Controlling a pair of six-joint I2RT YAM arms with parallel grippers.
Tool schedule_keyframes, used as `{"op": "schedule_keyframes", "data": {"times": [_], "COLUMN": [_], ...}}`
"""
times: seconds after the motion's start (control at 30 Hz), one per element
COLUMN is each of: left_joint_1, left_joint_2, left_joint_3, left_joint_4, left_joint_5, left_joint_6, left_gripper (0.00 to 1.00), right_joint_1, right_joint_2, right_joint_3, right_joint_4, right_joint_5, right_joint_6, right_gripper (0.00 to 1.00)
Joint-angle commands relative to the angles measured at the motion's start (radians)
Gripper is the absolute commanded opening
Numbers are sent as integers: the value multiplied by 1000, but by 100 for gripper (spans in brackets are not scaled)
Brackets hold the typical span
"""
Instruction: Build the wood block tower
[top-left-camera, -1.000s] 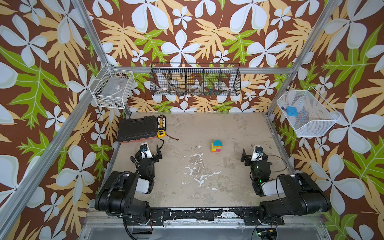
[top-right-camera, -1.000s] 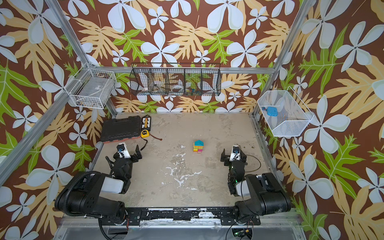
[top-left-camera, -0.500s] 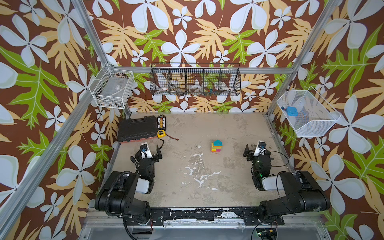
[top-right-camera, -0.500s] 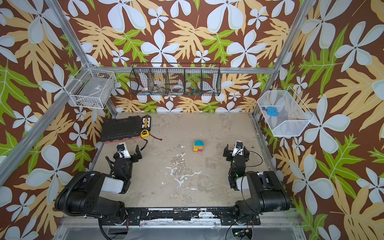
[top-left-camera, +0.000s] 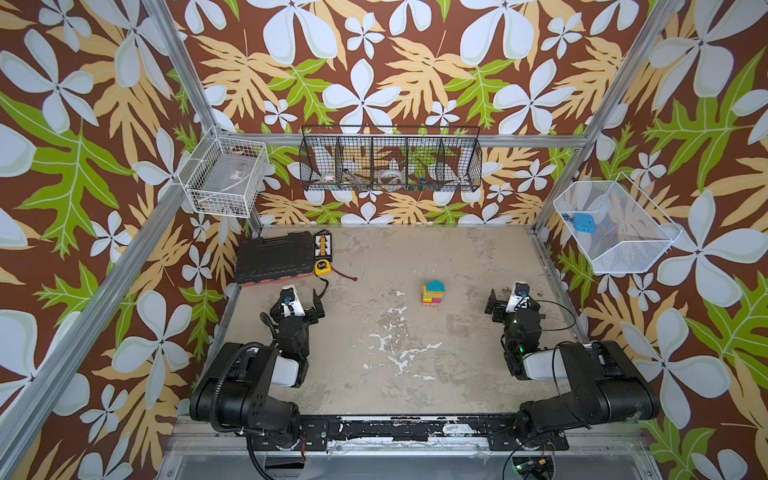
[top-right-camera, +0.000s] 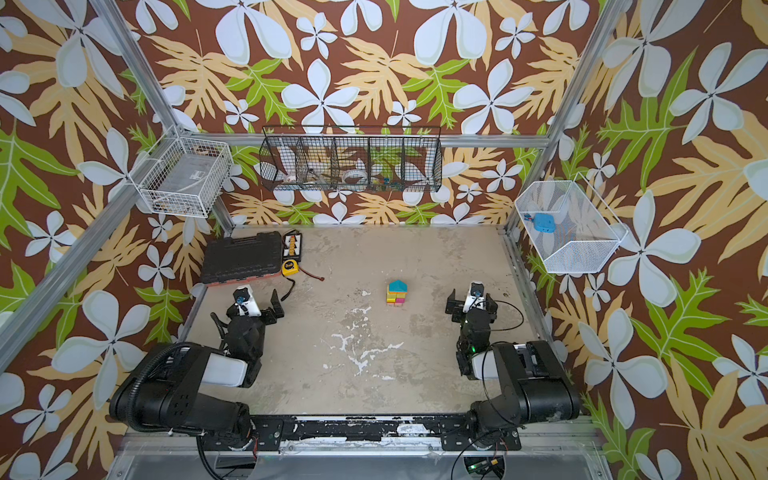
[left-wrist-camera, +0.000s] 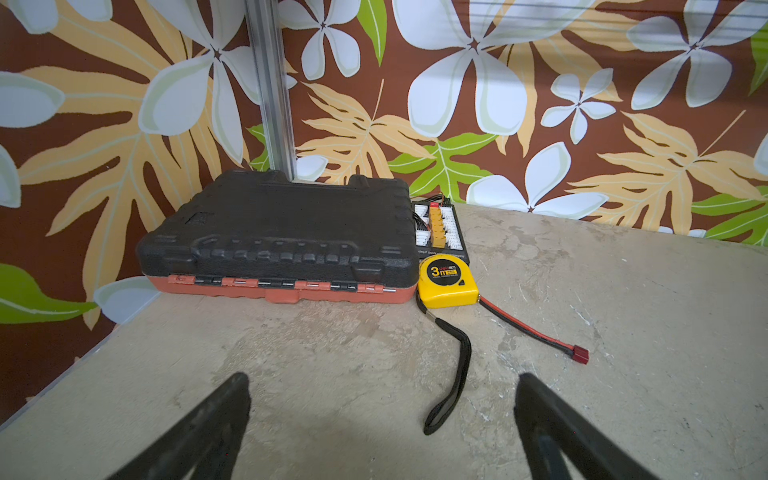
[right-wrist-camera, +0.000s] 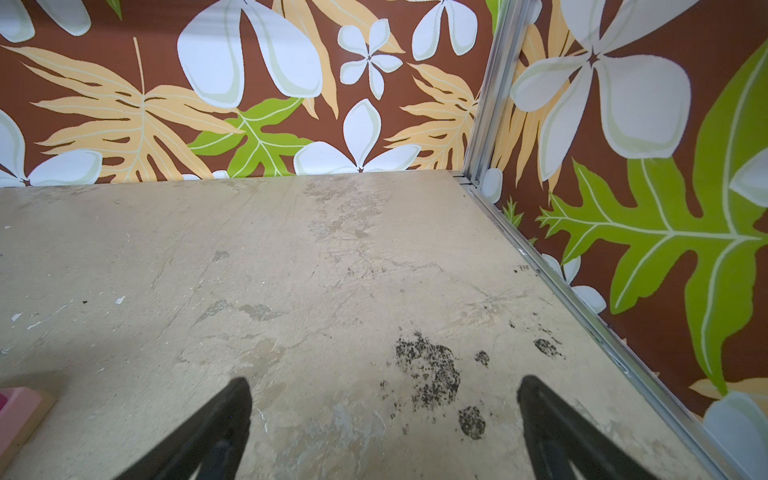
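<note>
While both arms are sitting folded low at the near side of the table (top-left-camera: 415, 353), the tower (top-left-camera: 433, 293) is standing by itself on the scuffed, mottled beige surface, between the two grippers and nearer the right one, touching neither. It is showing as a compact stack of smooth painted wooden bricks in yellow, orange, pink and magenta, with a teal roof-shaped piece (top-left-camera: 435, 285) sitting on top; in both top views it is reading as upright (top-right-camera: 397, 292).

The left gripper (left-wrist-camera: 382, 382) is pointing level well above the tabletop with its black, tapered fingers spread wide and nothing between them. Beyond it, a black moulded-plastic tool case (left-wrist-camera: 274, 232) with an orange-red base is lying flat in the far corner, and a glossy yellow tape measure (left-wrist-camera: 446, 280) is sitting just beside it, its black wrist strap trailing across the table.

The right gripper (right-wrist-camera: 382, 382) is likewise gaping and empty over bare, black-speckled surface. A matte pink block edge (right-wrist-camera: 18, 405) is peeking in at the border of the right wrist view.
</note>
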Motion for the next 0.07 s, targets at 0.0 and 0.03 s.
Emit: {"op": "schedule_keyframes", "data": {"times": [0.0, 0.03], "left_joint_1": [2, 2], "left_joint_2": [-1, -1], "left_joint_3": [0, 0], "left_joint_4": [40, 40], "left_joint_5": [-1, -2], "left_joint_6": [-11, -10], "left_gripper": [100, 100], "right_joint_1": [1, 0], "right_joint_2": [-5, -5], "right_joint_3": [-5, -5], "right_joint_4": [18, 18], "right_joint_5": [9, 9], "right_joint_6": [5, 5], "right_gripper": [100, 100]}}
